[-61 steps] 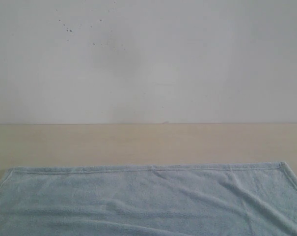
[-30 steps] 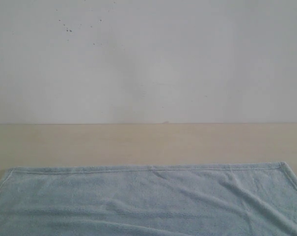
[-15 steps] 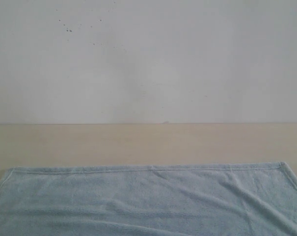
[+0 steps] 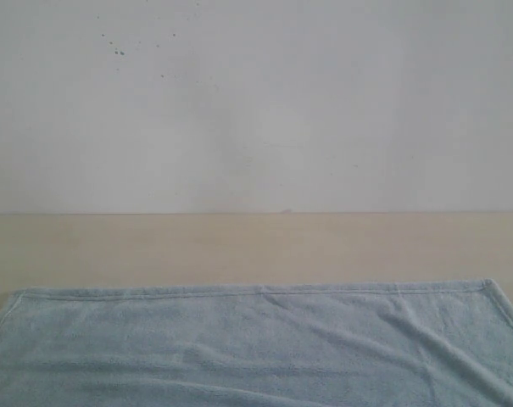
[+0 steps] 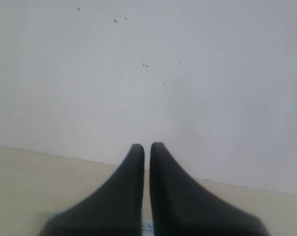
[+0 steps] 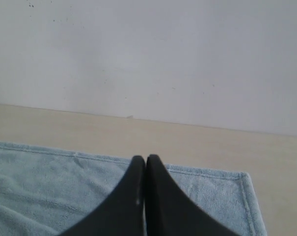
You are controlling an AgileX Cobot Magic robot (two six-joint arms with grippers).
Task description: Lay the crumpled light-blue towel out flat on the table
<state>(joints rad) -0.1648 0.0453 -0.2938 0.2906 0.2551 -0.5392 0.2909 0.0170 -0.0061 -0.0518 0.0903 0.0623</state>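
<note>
We note the towel [image 4: 256, 348] lies nearly flat on the surface [image 4: 256, 246], far hem straight with faint ripples, so left jaws and right jaws hang clenched and empty, the spreading apparently done.

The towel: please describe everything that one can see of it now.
The towel is pale light-blue, fluffy cloth that looks like terry, with a stitched hem along its far edge; both far corners show. It lies spread nearly flat on the beige table, with a few shallow wrinkles, mostly toward the right. Its near part runs out of the exterior view. In that view only the table touches it.
</note>
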